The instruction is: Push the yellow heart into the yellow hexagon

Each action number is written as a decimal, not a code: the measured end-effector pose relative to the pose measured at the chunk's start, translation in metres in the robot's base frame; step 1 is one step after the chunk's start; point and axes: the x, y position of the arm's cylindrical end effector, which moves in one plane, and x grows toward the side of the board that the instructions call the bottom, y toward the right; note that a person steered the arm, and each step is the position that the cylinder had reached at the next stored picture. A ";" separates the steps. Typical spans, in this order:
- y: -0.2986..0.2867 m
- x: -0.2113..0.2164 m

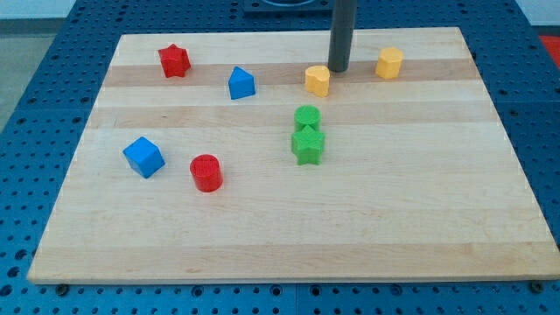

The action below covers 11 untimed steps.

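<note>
The yellow heart (318, 80) sits on the wooden board near the view's top, a little right of centre. The yellow hexagon (389, 63) stands to its right, closer to the top edge, with a clear gap between them. My tip (339, 70) is the lower end of a dark upright rod. It rests just right of the yellow heart, touching or almost touching its upper right side, between the heart and the hexagon.
A red star (174, 61) and a blue triangular block (241, 83) lie at the top left. A green round block (307, 116) touches a green star (308, 144) at centre. A blue cube (143, 157) and a red cylinder (206, 172) lie at lower left.
</note>
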 end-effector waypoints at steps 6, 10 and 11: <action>-0.148 0.006; -0.067 0.045; -0.026 0.043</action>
